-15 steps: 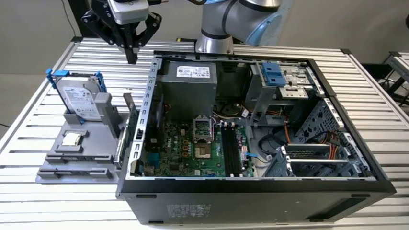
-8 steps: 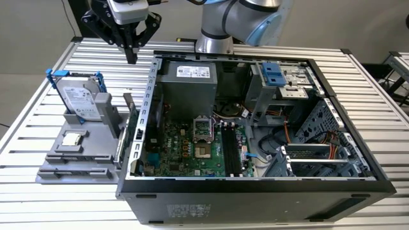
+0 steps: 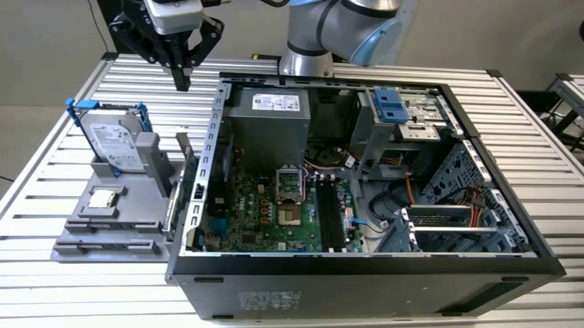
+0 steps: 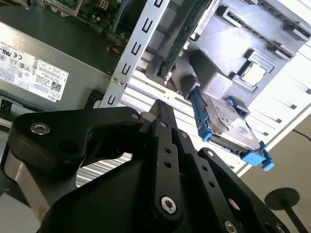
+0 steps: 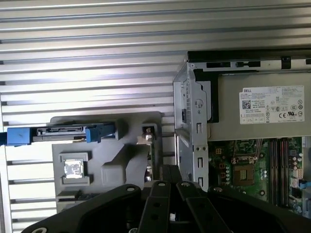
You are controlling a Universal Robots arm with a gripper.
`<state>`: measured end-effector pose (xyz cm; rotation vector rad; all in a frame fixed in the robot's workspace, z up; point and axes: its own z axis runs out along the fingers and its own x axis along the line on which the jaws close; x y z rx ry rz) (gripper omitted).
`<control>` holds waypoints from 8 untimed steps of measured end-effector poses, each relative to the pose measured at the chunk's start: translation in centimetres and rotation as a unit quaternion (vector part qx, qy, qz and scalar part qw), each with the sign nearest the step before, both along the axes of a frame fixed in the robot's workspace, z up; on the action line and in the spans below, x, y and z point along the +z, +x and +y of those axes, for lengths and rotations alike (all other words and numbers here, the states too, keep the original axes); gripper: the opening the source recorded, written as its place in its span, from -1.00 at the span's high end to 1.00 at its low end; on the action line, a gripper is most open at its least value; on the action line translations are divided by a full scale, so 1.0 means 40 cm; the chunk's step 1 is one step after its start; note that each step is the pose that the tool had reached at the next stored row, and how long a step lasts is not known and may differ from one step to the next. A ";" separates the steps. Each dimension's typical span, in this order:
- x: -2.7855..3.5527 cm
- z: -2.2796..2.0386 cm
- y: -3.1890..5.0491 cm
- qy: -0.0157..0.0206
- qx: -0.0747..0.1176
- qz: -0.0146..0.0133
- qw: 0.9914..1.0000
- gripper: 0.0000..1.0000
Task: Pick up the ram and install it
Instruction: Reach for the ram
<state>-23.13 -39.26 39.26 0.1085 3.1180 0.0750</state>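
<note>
Exterior view has my pincer (image 3: 182, 85) hanging in the air over the slatted metal surface (image 3: 511, 123), beyond the far corner of the open computer case (image 3: 365, 263) and toward the exterior view's left of it. Its fingers are drawn together and hold nothing, touching neither the surface nor any part. The ram (image 3: 187, 160) stands on its long edge in the grey holder (image 3: 82, 239), at the holder's end nearest the camera, well apart from my pincer. On the same holder the hard drive (image 3: 114, 140) with its blue bracket leans upright, and the small square chip (image 3: 100, 198) lies flat in a recess nearer the camera. Inside the case the green motherboard (image 3: 273, 212) lies flat, with its long black slots (image 3: 330, 215) beside the processor socket. In the second wrist view my pincer (image 4: 158, 109) shows black and closed in the foreground, with an expansion card as a dark green strip beyond it, just beside the case's perforated rail. In the first wrist view the pincer (image 5: 170, 170) sits close to the expansion card, seen edge-on between holder and case.
</note>
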 end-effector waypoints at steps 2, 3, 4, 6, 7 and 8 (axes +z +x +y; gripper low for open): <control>0.000 0.000 -0.008 0.000 0.000 0.000 1.000 1.00; 0.000 0.000 -0.012 0.000 0.000 0.000 1.000 1.00; 0.000 0.000 -0.015 0.000 0.000 0.000 1.000 1.00; 0.000 0.000 -0.023 0.000 0.000 0.000 1.000 1.00; 0.000 0.000 -0.026 0.000 0.000 0.000 1.000 1.00; 0.000 0.000 -0.030 0.000 0.000 0.000 1.000 1.00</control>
